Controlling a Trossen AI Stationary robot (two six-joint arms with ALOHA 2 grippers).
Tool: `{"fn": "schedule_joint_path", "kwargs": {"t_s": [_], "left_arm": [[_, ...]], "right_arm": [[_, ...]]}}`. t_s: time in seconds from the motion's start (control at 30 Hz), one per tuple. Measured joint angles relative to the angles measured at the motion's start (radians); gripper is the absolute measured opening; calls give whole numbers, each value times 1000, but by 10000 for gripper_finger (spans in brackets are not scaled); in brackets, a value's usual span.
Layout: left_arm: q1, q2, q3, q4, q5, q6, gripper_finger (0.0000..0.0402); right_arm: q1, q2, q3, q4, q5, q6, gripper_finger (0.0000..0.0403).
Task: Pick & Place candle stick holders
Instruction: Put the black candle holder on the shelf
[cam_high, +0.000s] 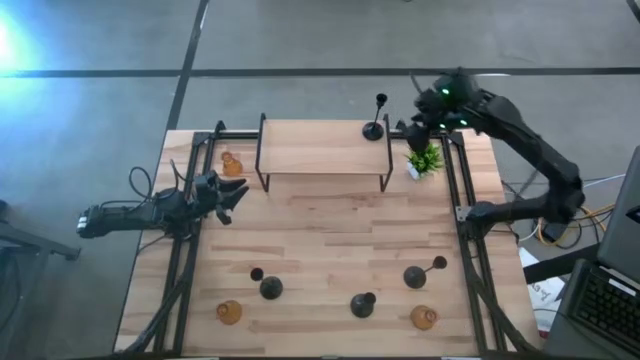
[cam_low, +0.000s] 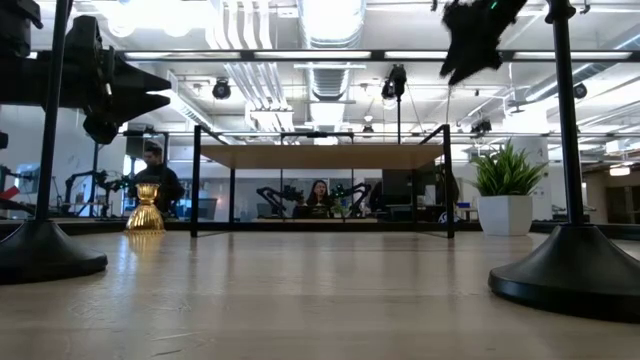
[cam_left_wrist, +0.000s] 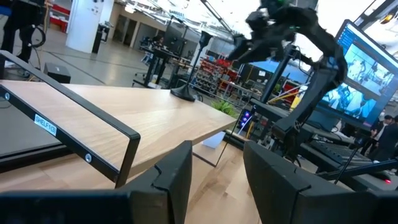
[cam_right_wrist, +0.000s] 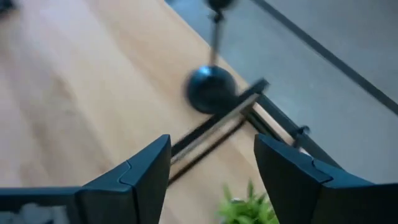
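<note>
Along the near edge of the wooden surface (cam_high: 330, 250) stood the holders not yet dealt with: three black ones, at (cam_high: 268, 286), (cam_high: 362, 303) and (cam_high: 418, 274), and two squat amber ones near the corners, at (cam_high: 229, 312) and (cam_high: 423, 318), all loosely spread, apparently where they had been set out for picking. Farther in, on the left side, the left tool (cam_high: 232, 196) hung over the surface beside the shelf's end, its fingers (cam_left_wrist: 177, 180) part way apart with nothing between them, seemingly waiting. Just beyond it a third amber holder (cam_high: 231, 162) sat on the surface beside the shelf's left legs. The raised wooden shelf (cam_high: 320, 148) on black legs looked to be the goal, for one black holder (cam_high: 375, 128) stood upright on its far right corner, base flat on the board and stem straight. The right tool (cam_high: 418, 128) hovered just beside and above that holder with its fingers (cam_right_wrist: 146, 168) about half open and empty, the holder's domed base showing free between and ahead of them; by my reading it had been let go of there. A small green potted plant (cam_high: 424, 160) stood by the shelf's right end, under that arm. Beyond the surface lay a grey floor and a bright workshop with ceiling ducts, screens, and people (cam_low: 317, 195) sitting far back.
</note>
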Motion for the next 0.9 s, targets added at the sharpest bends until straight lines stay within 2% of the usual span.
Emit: {"fn": "schedule_joint_path", "kwargs": {"t_s": [0.13, 0.37, 0.57, 0.67, 0.9], "left_arm": [[0, 0, 0, 16, -1, -7, 149], [0, 0, 0, 59, -3, -8, 149], [0, 0, 0, 61, -4, -8, 149], [0, 0, 0, 61, -4, -8, 149], [0, 0, 0, 61, -4, -5, 149]], "right_arm": [[81, -124, 0, 0, -35, 67, 209], [323, -261, 0, 21, -23, 169, 185], [539, -270, 0, 16, 105, 271, 157], [640, -256, 0, -63, 148, 375, 142], [891, -225, 0, -380, 271, 711, 103]]}}
